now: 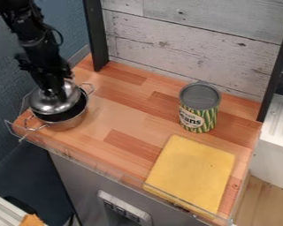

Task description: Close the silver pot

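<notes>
On my feed, the black arm (34, 39) came in from the upper left of the frame and slanted down and a little rightward, its wrist nearly upright. It ended in the gripper (57, 95), which pointed down onto the top of the silver lid (40, 104) at the left of the frame. From my seat I could not tell whether the pincer was spread, pressed together or pinching the lid's knob.

The lid was a shiny dome and sat off-centre over the silver pot (68, 124), shifted toward the upper left. A dark crescent of the pot's inside showed along the right and lower sides, so the pot was only partly covered. I couldn't make out whether the lid touched the rim. The pot stood upright at the left end of the wooden counter (123, 108), one wire handle toward the upper right, the other toward the lower left.

A black post (97, 35) rose behind the counter, to the right of the arm, with whitish planks (185, 39) beyond it. At the lower right lay a flat yellow rectangle (191, 172), and just above it stood a striped green can (198, 110) with a grey top, well apart from the pot.
</notes>
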Tool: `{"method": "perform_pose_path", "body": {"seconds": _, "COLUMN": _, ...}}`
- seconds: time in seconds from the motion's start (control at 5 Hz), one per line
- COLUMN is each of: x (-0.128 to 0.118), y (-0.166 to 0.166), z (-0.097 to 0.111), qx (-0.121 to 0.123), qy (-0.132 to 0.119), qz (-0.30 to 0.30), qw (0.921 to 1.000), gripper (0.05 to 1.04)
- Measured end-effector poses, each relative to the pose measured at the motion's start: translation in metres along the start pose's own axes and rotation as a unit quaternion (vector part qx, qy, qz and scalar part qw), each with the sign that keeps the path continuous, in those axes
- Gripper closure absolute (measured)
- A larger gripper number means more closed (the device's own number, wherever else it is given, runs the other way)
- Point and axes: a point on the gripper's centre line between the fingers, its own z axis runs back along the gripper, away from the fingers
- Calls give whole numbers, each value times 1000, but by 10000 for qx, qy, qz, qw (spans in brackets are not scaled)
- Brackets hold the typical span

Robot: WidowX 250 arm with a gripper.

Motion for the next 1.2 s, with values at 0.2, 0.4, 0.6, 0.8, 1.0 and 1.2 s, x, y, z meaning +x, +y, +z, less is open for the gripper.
{"method": "perform_pose_path", "body": {"seconds": 0.2, "x": -5, "y": -19, "z": 3, "qx": 108, "qy": -76, "qz": -208, "qw": 9997, "gripper": 801}}
{"method": "perform_pose_path", "body": {"seconds": 0.4, "x": -7, "y": -32, "z": 0, "qx": 229, "qy": -100, "qz": -391, "qw": 9989, "gripper": 801}}
{"method": "perform_pose_path", "body": {"seconds": 0.6, "x": -9, "y": -33, "z": 0, "qx": 253, "qy": -84, "qz": -348, "qw": 9990, "gripper": 742}}
{"method": "perform_pose_path", "body": {"seconds": 0.8, "x": -12, "y": -34, "z": 5, "qx": 182, "qy": 10, "qz": -182, "qw": 9997, "gripper": 443}}
{"method": "perform_pose_path", "body": {"seconds": 1.0, "x": 0, "y": -29, "z": 36, "qx": 12, "qy": -142, "qz": -106, "qw": 9998, "gripper": 160}}
{"method": "perform_pose_path", "body": {"seconds": 1.2, "x": 0, "y": -31, "z": 43, "qx": -139, "qy": -63, "qz": -277, "qw": 9995, "gripper": 73}}
